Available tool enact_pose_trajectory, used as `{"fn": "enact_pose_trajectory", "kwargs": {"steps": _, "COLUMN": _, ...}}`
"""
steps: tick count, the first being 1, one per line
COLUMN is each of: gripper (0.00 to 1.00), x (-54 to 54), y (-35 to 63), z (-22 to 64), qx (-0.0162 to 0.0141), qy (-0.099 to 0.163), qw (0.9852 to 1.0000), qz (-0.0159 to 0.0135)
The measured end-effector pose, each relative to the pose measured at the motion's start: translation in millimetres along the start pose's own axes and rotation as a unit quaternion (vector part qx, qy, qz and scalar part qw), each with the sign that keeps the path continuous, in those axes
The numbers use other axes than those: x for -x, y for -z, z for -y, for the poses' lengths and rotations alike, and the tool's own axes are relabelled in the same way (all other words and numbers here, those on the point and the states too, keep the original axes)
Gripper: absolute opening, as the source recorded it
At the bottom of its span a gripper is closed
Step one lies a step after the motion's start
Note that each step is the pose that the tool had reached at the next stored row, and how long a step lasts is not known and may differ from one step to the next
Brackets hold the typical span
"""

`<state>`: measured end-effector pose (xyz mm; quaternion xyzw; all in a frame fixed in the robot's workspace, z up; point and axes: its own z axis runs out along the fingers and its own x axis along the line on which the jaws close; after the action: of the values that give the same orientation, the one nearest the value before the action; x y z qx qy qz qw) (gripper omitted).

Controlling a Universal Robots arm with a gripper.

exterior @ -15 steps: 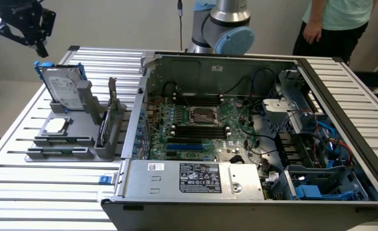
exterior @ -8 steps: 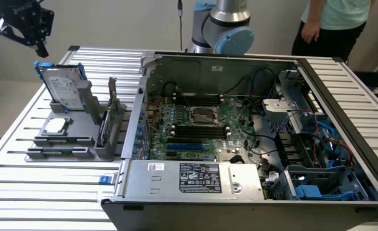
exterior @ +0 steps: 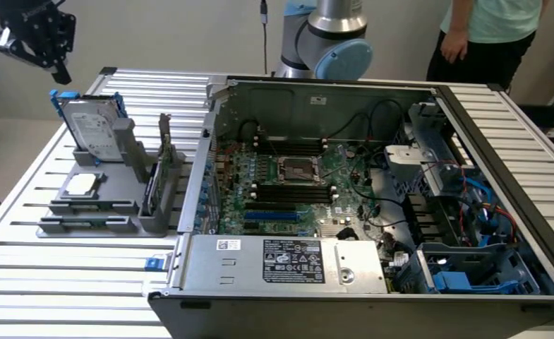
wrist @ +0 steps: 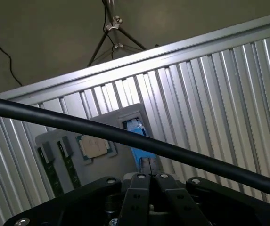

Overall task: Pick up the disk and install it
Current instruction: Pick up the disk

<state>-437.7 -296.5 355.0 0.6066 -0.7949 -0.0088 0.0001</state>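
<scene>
The end effector, fingers pressed together and empty, hangs above and apart from the disk, which stands upright in a grey holder.

Silver arm with pale-blue joint cap; black tool, silver screws, black cable.

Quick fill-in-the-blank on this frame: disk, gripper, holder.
1. The disk stands ____ (upright/flat) in the grey holder.
2. The gripper hangs clear of the disk, its jaws ____ (open/shut), holding nothing.
3. The caddy framing the disk is coloured ____.

Missing words: upright; shut; blue.
</scene>
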Motion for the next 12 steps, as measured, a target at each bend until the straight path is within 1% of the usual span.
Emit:
{"fn": "enact_pose_trajectory", "kwargs": {"steps": 3, "gripper": 0.11, "x": 0.0, "y": -0.1, "z": 0.0, "qx": 0.0005, "qy": 0.025, "qw": 0.9997, "qz": 0.0006}}
{"fn": "enact_pose_trajectory", "kwargs": {"steps": 6, "gripper": 0.11, "x": 0.0, "y": -0.2, "z": 0.0, "qx": 0.0008, "qy": 0.049, "qw": 0.9988, "qz": 0.0004}}
{"fn": "enact_pose_trajectory", "kwargs": {"steps": 9, "gripper": 0.11, "x": 0.1, "y": -0.4, "z": 0.0, "qx": 0.001, "qy": 0.072, "qw": 0.9974, "qz": 0.0001}}
{"fn": "enact_pose_trajectory", "kwargs": {"steps": 12, "gripper": 0.11, "x": 0.2, "y": -0.5, "z": -0.1, "qx": 0.0014, "qy": 0.096, "qw": 0.9954, "qz": -0.0003}}
